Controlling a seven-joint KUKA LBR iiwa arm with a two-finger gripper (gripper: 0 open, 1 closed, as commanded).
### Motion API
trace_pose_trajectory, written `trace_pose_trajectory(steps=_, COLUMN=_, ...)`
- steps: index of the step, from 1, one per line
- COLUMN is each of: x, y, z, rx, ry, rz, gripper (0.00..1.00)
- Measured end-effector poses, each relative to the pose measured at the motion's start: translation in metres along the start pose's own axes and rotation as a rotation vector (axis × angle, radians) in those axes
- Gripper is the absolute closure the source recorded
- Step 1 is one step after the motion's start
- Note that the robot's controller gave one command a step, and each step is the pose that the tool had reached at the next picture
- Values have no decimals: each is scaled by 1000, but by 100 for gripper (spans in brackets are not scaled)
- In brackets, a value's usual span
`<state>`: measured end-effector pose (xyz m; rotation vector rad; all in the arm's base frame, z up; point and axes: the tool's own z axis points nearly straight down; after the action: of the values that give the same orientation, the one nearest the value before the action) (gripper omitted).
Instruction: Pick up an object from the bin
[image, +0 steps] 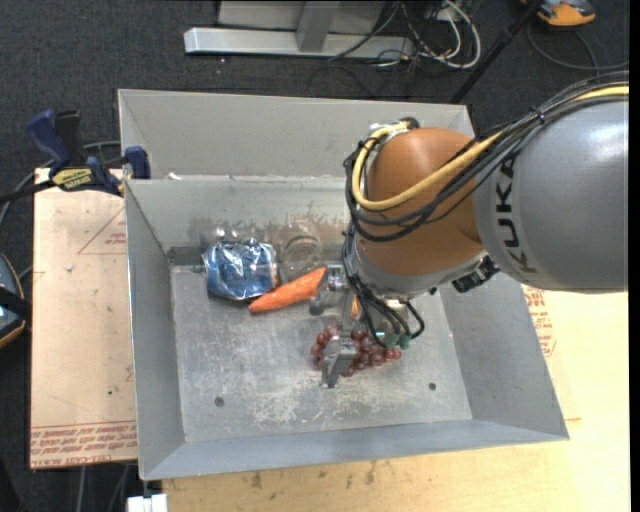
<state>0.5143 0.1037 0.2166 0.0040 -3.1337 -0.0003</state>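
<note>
My gripper (332, 326) hangs under the orange wrist cover in the middle of the bin and stands open. One grey fingertip (334, 368) rests at the near edge of a bunch of dark red grapes (325, 346). The other fingertip sits by the tip of an orange carrot (287, 292). The grapes lie on the bin floor, partly hidden by the gripper's body, and nothing is lifted between the fingers. The carrot lies slanted just left of the gripper.
A crumpled blue foil bag (238, 268) lies left of the carrot near the back wall. Beside it a clear plastic cup (298, 247) rests against the back wall. Bare bin floor stretches along the front and the left.
</note>
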Motion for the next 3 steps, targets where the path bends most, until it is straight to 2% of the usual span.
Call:
trace_pose_trajectory(steps=1, x=-2, y=-1, z=-4, rx=-1, ry=-8, rz=3, gripper=0)
trace_pose_trajectory(steps=2, x=-34, y=-47, z=62, rx=-1, ry=-15, rz=-68, gripper=0)
trace_pose_trajectory(steps=3, x=-50, y=-111, z=57, rx=2, ry=-11, rz=-76, gripper=0)
